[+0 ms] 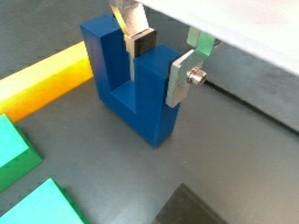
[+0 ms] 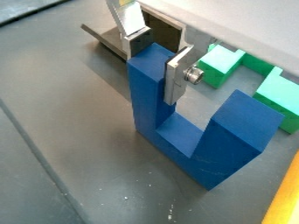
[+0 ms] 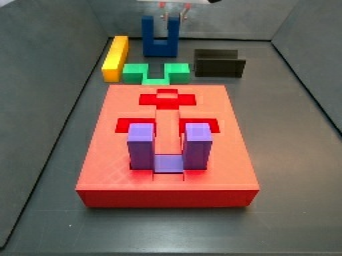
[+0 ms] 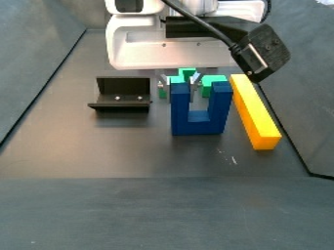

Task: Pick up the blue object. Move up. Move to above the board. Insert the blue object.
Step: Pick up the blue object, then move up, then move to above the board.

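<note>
The blue object [image 1: 117,79] is a dark blue U-shaped block standing on its base on the dark floor, prongs up. It shows in both wrist views [image 2: 211,140] and in both side views [image 3: 159,40] [image 4: 196,109]. My gripper [image 1: 158,74] straddles one prong, with one silver finger in the slot between the prongs and the other on the prong's outer face. Both plates lie against the prong [image 2: 156,68]. The red board [image 3: 120,110] lies nearer the front in a side view, well apart from the gripper [image 3: 168,18].
A purple U-shaped block [image 3: 163,150] sits in the board. A green block lies between the board and the blue object, and a yellow bar lies to one side of them. The dark fixture [image 3: 221,63] stands beside them, also seen in a side view [image 4: 120,95].
</note>
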You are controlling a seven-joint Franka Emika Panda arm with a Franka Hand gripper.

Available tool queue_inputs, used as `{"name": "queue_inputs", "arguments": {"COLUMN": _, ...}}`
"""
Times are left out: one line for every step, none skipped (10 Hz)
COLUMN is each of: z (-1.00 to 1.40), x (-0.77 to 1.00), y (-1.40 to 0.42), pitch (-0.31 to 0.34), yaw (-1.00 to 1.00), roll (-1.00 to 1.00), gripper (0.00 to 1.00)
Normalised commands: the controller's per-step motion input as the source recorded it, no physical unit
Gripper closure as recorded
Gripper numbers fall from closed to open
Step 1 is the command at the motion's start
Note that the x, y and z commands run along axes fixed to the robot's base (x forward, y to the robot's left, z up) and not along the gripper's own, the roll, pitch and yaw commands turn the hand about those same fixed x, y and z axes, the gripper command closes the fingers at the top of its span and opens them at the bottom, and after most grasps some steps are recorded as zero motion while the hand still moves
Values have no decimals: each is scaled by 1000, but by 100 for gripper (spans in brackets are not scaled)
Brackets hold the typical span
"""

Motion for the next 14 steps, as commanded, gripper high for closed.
{"name": "queue_inputs", "arguments": {"z": 0, "x": 0, "y": 0, "pitch": 0, "yaw": 0, "roll": 0, "gripper": 100}}
{"name": "queue_inputs", "arguments": {"z": 0, "x": 0, "y": 0, "pitch": 0, "yaw": 0, "roll": 0, "gripper": 100}}
{"name": "queue_inputs", "arguments": {"z": 0, "x": 0, "y": 0, "pitch": 0, "yaw": 0, "roll": 0, "gripper": 100}}
{"name": "queue_inputs", "arguments": {"z": 0, "x": 0, "y": 0, "pitch": 0, "yaw": 0, "roll": 0, "gripper": 100}}
{"name": "queue_inputs", "arguments": {"z": 833, "x": 0, "y": 0, "pitch": 0, "yaw": 0, "roll": 0, "gripper": 100}}
{"name": "queue_inputs", "arguments": {"z": 780, "x": 1, "y": -24, "pitch": 20, "yaw": -25, "roll": 1, "gripper": 100}}
{"name": "queue_inputs", "arguments": {"z": 532, "x": -17, "y": -19, "pitch": 53, "yaw": -26, "roll": 33, "gripper": 100}}
{"name": "queue_inputs", "arguments": {"z": 254, "x": 9, "y": -7, "pitch": 47, "yaw": -5, "roll": 58, "gripper": 100}}
{"name": "queue_inputs", "arguments": {"z": 1400, "x": 0, "y": 0, "pitch": 0, "yaw": 0, "roll": 0, "gripper": 100}}
{"name": "queue_inputs", "arguments": {"z": 1400, "x": -14, "y": 10, "pitch": 10, "yaw": 5, "roll": -22, "gripper": 100}}
{"name": "queue_inputs", "arguments": {"z": 1400, "x": -48, "y": -4, "pitch": 28, "yaw": 10, "roll": 14, "gripper": 100}}
{"name": "queue_inputs", "arguments": {"z": 1400, "x": 0, "y": -2, "pitch": 16, "yaw": 7, "roll": 19, "gripper": 100}}
{"name": "queue_inputs", "arguments": {"z": 1400, "x": 42, "y": 12, "pitch": 55, "yaw": 2, "roll": -2, "gripper": 100}}
{"name": "queue_inputs", "arguments": {"z": 747, "x": 26, "y": 11, "pitch": 89, "yaw": 3, "roll": 1, "gripper": 100}}
